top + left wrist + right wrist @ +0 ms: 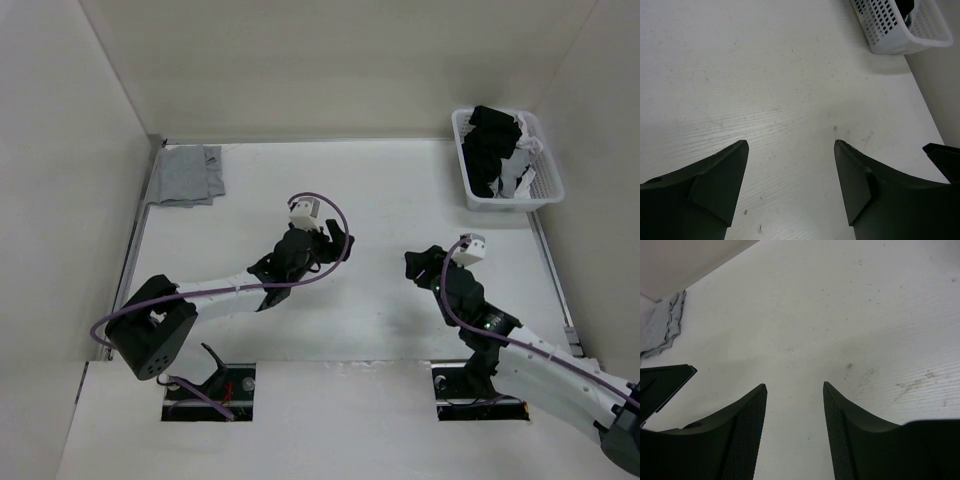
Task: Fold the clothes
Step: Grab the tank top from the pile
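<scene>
Black fabric, which I take to be the top (pixel 488 140) to be folded, lies bunched inside the white basket (pixel 548 196) at the far right corner of the table (pixel 400 190), mixed with some white and grey pieces (pixel 522 168). It is crumpled in a heap, so I cannot tell its long axis or where the straps are.

The right gripper (pixel 415 263) hangs over the bare table with its jaws spread and nothing between them. The basket is well apart from it, further away and to its right. In its own camera this gripper looks toward the far left, where a grey cloth (pixel 662 325) lies, so it is turned away from the basket.

The left gripper (pixel 343 240) is also spread wide and empty, near the middle of the table. Its camera shows the basket at the upper right, further off than from the right one.

By my judgement the right arm is the nearer one, and it must first turn toward the far right corner to reach in.
</scene>
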Robot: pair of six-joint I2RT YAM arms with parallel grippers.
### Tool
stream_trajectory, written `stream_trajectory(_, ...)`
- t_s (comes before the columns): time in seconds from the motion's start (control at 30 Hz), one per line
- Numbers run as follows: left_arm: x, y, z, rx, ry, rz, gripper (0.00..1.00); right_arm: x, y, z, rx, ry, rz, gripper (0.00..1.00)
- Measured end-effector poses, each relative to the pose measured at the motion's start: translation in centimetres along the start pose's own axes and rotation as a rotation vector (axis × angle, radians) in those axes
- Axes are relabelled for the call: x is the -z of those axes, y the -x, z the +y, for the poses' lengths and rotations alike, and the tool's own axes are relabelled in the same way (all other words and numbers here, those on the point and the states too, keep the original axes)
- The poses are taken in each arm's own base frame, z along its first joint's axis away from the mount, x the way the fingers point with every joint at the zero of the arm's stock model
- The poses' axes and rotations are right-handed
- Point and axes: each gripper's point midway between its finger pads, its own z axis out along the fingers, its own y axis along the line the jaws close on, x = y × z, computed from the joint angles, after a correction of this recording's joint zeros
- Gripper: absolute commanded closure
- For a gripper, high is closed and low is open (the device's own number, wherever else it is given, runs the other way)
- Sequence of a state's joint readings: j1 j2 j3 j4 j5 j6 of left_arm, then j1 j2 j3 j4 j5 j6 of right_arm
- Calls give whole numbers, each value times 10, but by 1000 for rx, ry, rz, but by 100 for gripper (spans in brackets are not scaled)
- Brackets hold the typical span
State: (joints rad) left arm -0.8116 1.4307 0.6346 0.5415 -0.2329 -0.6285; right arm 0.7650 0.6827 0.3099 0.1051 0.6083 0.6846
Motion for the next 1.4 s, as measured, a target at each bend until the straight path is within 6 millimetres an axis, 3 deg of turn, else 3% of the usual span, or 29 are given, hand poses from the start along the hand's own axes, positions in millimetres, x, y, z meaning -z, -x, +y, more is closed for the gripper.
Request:
stream_trajectory(0.17,-1,2,3,1,8,-4,31,4,8,-2,-5,-9,-12,48)
stream_trajectory(0.3,-1,2,2,-2,6,-5,34,2,11,-8,-4,-37,-15,91)
stream_trajectory(0.4,-1,3,1,-3,0,-12,47,-8,30,-15,10,-103,-38,99)
stream_trajectory(0.47,0,4,0,-8,-10,-24,54,-18,56,-21,10,-161,-74,98)
stream_trajectory(0.53,3,2,-2,-16,-23,-27,68,-42,116,-35,-7,-277,-164,94)
stream_trajectory(0.6,7,-3,-5,-36,-40,-25,75,-58,154,-45,-21,-330,-223,91)
stream_trajectory(0.67,10,-4,-7,-49,-52,-28,74,-79,205,-75,-45,-427,-313,87)
stream_trajectory(0.7,12,-4,-9,-52,-59,-30,73,-86,216,-84,-52,-451,-330,86)
stream_trajectory(0.73,12,-4,-10,-56,-65,-31,64,-101,241,-109,-69,-514,-359,82)
stream_trajectory(0.77,12,-4,-13,-60,-73,-36,60,-111,253,-126,-78,-550,-370,80)
stream_trajectory(0.9,13,-3,-17,-65,-86,-40,50,-168,298,-173,-96,-610,-358,53)
stream_trajectory(1.03,12,-2,-19,-62,-94,-46,48,-222,302,-206,-110,-590,-267,45)
stream_trajectory(1.07,12,-1,-19,-60,-95,-49,48,-243,299,-215,-120,-560,-232,45)
stream_trajectory(1.27,5,-15,-11,-68,-77,-22,48,-298,251,-233,-152,-481,-56,51)
stream_trajectory(1.4,1,-28,-6,-74,-67,13,48,-317,220,-234,-163,-453,28,54)
